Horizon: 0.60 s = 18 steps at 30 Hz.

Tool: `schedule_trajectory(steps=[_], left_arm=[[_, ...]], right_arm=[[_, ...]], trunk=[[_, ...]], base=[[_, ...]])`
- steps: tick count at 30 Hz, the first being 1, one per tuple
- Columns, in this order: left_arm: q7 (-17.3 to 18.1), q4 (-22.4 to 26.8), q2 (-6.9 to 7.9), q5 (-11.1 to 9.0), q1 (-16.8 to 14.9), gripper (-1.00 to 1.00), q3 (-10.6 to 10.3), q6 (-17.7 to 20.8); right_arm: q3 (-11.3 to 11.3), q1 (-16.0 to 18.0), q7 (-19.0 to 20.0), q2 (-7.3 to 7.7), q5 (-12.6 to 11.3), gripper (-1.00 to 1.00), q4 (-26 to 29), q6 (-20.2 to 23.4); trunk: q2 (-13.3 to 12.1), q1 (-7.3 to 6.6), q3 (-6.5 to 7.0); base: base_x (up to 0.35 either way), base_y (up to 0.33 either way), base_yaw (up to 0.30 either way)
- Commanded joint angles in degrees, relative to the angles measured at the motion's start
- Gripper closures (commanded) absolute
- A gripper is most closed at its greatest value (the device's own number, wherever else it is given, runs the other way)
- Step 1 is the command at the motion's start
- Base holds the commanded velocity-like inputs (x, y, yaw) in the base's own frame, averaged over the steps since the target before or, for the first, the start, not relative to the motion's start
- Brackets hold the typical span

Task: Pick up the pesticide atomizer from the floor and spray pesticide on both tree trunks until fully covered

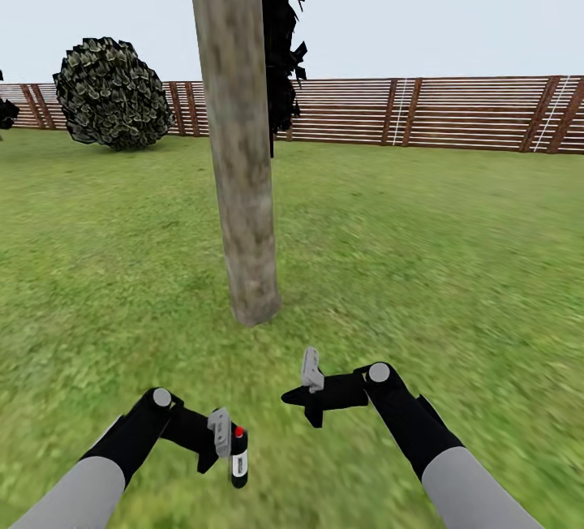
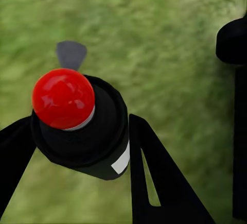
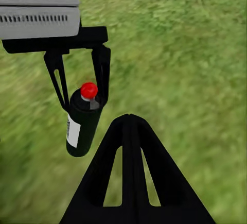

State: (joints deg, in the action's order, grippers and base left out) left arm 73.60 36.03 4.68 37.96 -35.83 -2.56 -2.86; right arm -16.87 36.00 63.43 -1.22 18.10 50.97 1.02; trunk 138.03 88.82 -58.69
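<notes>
Pesticide atomizer (image 1: 238,458), black with white label and red top, clamped upright between the left gripper's (image 1: 227,449) fingers (image 2: 154,177), low over the grass lawn (image 1: 422,253). Right gripper (image 1: 304,403) pressed shut, holding nothing, just beside. Straight ahead, the mottled tree trunk (image 1: 242,148); beyond, round bush (image 1: 112,93) and slatted wooden fence (image 1: 454,111).

Tree trunk (image 1: 242,188) ctr ahead, bush (image 1: 112,94) behind-left, fence (image 1: 454,113) along back.
</notes>
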Motion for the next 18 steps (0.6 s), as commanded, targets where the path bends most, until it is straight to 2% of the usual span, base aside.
schedule_trajectory(steps=[1, 11, 15, 18], left_arm=[[0.03, 0.00, -0.07, -0.24, -0.01, 1.00, 0.00, -0.12], [2.26, 0.05, -0.25, -3.04, -0.03, 1.00, -0.04, -0.38], [2.47, 0.12, -0.39, -5.79, -0.10, 1.00, -0.07, -0.34], [2.49, 0.11, -1.41, -7.04, -0.77, 1.00, -0.08, -0.31]], right_arm=[[0.00, 0.01, -0.01, 0.00, 0.00, 1.00, 0.00, 0.00], [0.00, 0.02, 0.02, -0.01, 0.00, 1.00, -0.13, -0.04], [0.00, 0.03, 0.02, 0.03, 0.00, 1.00, -0.17, -0.05], [0.00, 0.03, 0.00, 0.05, 0.00, 1.00, -0.17, -0.05]], trunk=[[0.00, 0.00, 0.00], [0.00, 0.00, 0.00], [0.00, 0.00, 0.00], [0.00, 0.00, 0.00]], base=[[0.000, 0.000, 0.000], [0.000, 0.000, 0.000], [0.000, 0.000, 0.000], [0.000, 0.000, 0.000]])
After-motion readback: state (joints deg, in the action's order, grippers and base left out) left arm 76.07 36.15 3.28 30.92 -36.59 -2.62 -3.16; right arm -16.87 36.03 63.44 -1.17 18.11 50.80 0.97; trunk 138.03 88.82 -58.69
